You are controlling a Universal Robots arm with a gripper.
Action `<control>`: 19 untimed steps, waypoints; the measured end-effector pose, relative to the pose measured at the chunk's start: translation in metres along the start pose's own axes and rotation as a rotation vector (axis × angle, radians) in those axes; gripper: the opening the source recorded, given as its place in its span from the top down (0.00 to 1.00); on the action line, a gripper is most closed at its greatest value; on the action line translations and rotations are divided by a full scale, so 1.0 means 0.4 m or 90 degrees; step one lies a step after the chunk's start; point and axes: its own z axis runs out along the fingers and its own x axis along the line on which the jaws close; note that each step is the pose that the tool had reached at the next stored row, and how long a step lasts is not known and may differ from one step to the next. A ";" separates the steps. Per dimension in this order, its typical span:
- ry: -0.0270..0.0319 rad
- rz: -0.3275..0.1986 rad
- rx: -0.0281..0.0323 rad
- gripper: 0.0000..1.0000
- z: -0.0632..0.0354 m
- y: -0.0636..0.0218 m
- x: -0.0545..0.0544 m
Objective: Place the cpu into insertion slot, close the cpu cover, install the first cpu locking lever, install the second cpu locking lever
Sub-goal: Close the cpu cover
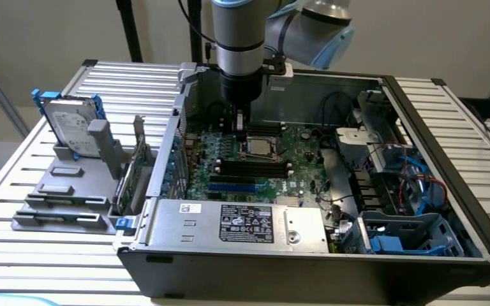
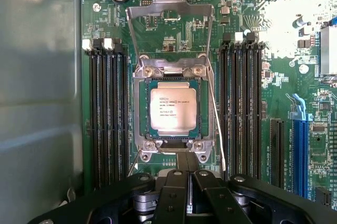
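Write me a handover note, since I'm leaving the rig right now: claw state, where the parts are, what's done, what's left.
The claw is shut, nothing seen in it, poised over the insertion slot.
The cpu lies flat in the slot.
The cpu cover stands open, tilted back from the slot.
Done: cpu placed.
Left: close the cover, install both locking levers, whose wires stand free beside the slot.

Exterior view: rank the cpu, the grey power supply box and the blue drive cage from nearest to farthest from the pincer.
1. cpu, right beside the pincer.
2. power supply box, nearer the camera.
3. blue drive cage, toward the exterior view's right.
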 end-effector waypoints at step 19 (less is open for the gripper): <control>-0.0005 0.000 0.0110 0.89 -0.080 0.220 0.018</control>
